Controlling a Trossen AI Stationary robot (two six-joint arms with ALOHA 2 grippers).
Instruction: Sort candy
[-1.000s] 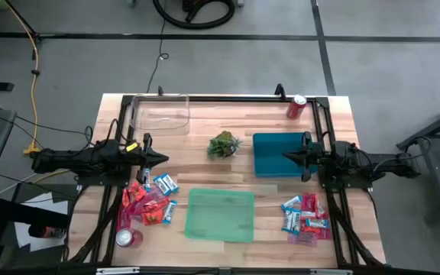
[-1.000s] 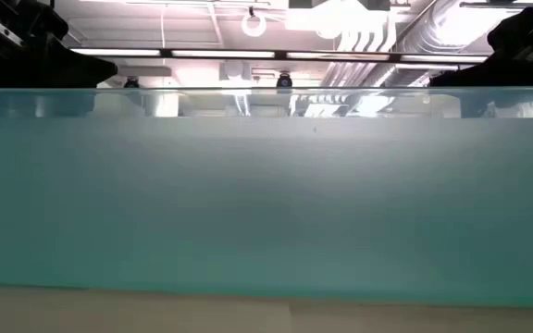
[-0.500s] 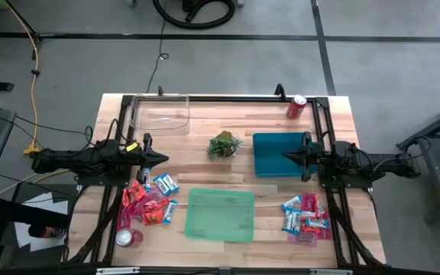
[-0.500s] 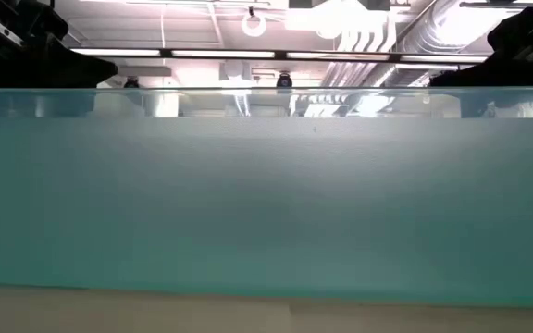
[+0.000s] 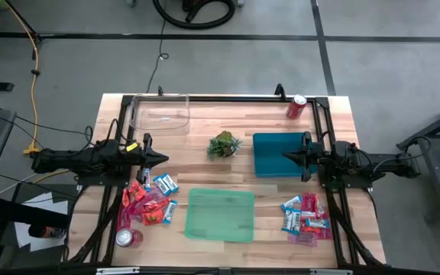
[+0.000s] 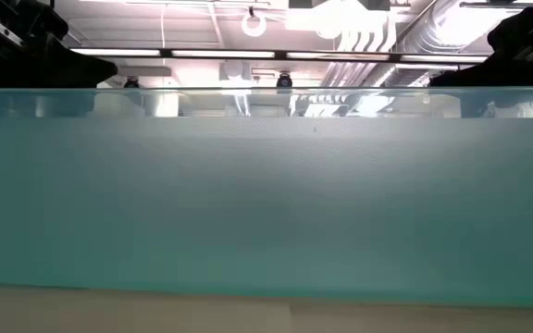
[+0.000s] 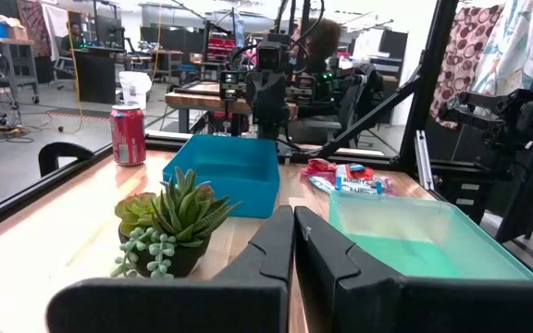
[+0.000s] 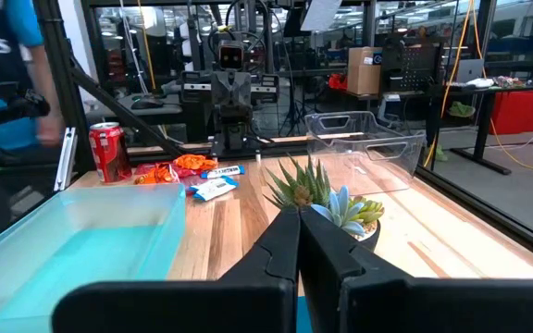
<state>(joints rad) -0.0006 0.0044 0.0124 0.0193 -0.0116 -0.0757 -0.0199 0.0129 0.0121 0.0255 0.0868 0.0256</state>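
the candy lies in two loose heaps on the wooden table (image 5: pixel 205 126), one at each near corner. the left candy heap (image 5: pixel 148 202) sits just below the left gripper (image 5: pixel 164 159), between a red soda can (image 5: pixel 127 237) at the table's near edge and the light green tray (image 5: pixel 221 215); it is mostly pink and red-orange pieces with a few blue-and-white ones along its tray side. the right candy heap (image 5: pixel 305 217) sits on the other side of that tray, below the right gripper (image 5: pixel 286 156), and mixes blue-and-white with pink. the pieces point every which way, with no shared long axis; some of the blue-and-white ones lie slantwise, and most overlap too much to read singly. the left gripper hovers over bare wood at the left side, its fingers pressed together with nothing between them, aimed toward the middle of the table. the right gripper mirrors it from the right, fingers likewise closed and empty, its tip over the teal bin (image 5: pixel 279 155). between the two stands a small green plant (image 5: pixel 224 144). a clear bin (image 5: pixel 161 113) rests at the far left and a second soda can (image 5: pixel 296 106) at the far right.
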